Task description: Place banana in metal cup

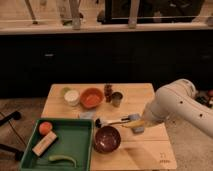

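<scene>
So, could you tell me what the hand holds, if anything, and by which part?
The hand, over the table's right half, is shut on the banana at its right end; the left end pokes out.

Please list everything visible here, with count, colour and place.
table: 1, light wood, centre
tray: 1, green, table's front left
ball: 1, orange-red, in tray
block: 1, tan, in tray
pod: 1, green, in tray
white cup: 1, white, back left
orange bowl: 1, orange, beside white cup
brown object: 1, dark brown, beside metal cup
metal cup: 1, grey, back centre
dark bowl: 1, dark red-brown, front centre
brush: 1, black head, behind dark bowl
banana: 1, yellow, in the jaws
arm: 1, white, from right
gripper: 1, right of brush, jaws shut on banana
</scene>
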Robot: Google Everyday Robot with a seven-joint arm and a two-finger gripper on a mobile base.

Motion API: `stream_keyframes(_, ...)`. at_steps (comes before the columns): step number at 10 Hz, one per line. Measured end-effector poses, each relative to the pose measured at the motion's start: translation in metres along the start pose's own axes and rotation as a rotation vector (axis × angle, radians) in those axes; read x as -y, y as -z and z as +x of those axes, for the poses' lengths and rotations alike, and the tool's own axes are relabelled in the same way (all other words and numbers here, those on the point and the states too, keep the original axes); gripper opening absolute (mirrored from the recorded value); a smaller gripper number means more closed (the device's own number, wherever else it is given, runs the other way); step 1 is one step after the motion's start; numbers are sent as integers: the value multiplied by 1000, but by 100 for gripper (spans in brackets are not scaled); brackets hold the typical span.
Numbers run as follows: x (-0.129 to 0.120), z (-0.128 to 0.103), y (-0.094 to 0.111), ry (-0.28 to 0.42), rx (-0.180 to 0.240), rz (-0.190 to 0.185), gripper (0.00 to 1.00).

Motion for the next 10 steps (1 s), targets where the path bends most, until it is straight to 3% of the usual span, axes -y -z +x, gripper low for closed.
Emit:
stream_keyframes(3, 21, -20, 3, 19, 8, 19, 2)
stream_keyframes(10, 56, -38, 6, 37, 20, 30, 2)
